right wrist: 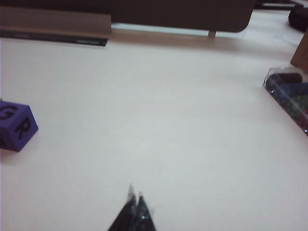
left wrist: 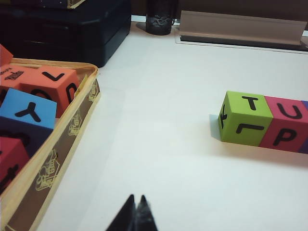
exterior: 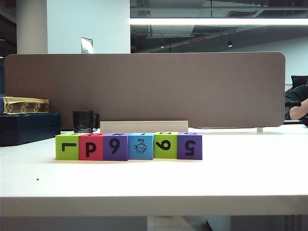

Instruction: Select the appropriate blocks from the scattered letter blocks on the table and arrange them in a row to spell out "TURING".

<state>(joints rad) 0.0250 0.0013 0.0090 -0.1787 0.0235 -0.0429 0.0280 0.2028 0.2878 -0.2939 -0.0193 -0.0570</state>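
Note:
Six letter blocks stand touching in one row on the white table (exterior: 154, 183): lime green (exterior: 67, 147), red (exterior: 91, 147), purple (exterior: 115, 147), light blue with a fish (exterior: 141, 146), lime green (exterior: 165, 145), purple (exterior: 189, 146). The left wrist view shows the row's end, a green block (left wrist: 243, 118) topped with T and a red one (left wrist: 288, 122) topped with U. The right wrist view shows the purple end block (right wrist: 15, 126) marked G and R. My left gripper (left wrist: 136, 198) is shut and empty over bare table. My right gripper (right wrist: 135, 190) is shut and empty, well away from the purple block. Neither arm appears in the exterior view.
A yellow-rimmed box (left wrist: 62, 149) of spare blocks sits beside my left gripper. A dark case (exterior: 29, 126) and a black mug (exterior: 83, 121) stand at the back left, before the brown partition panel (exterior: 144, 89). A clear container (right wrist: 288, 94) lies off to the side of the right gripper.

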